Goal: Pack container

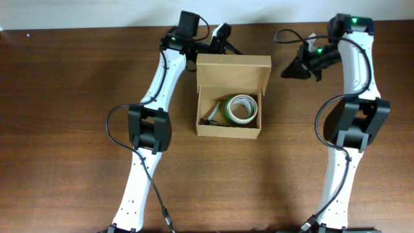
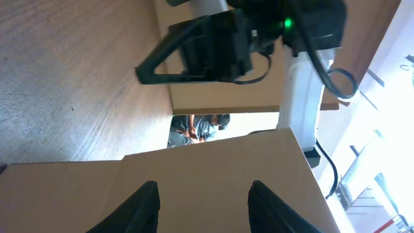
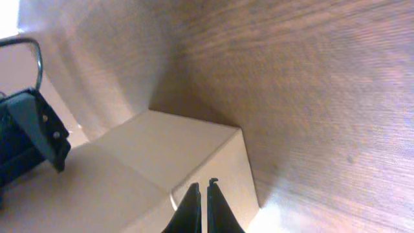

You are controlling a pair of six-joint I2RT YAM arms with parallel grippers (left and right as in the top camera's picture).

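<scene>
The container (image 1: 229,131) is a tan cardboard box at the table's middle, open, with its lid flap (image 1: 233,71) standing up at the back. Inside lie a green tape roll (image 1: 240,109) and a small grey pen-like item (image 1: 210,116). My left gripper (image 1: 223,32) is behind the lid's left corner. In the left wrist view its fingers (image 2: 204,194) are open over the cardboard flap (image 2: 213,162) and hold nothing. My right gripper (image 1: 286,72) is just right of the lid. In the right wrist view its fingers (image 3: 207,189) are shut and empty over the box's corner (image 3: 162,155).
The brown wooden table (image 1: 77,129) surrounds the box. Black cables loop by both arms, one at the left arm (image 1: 113,123) and one at the right arm (image 1: 318,123). The table's far edge runs close behind both grippers.
</scene>
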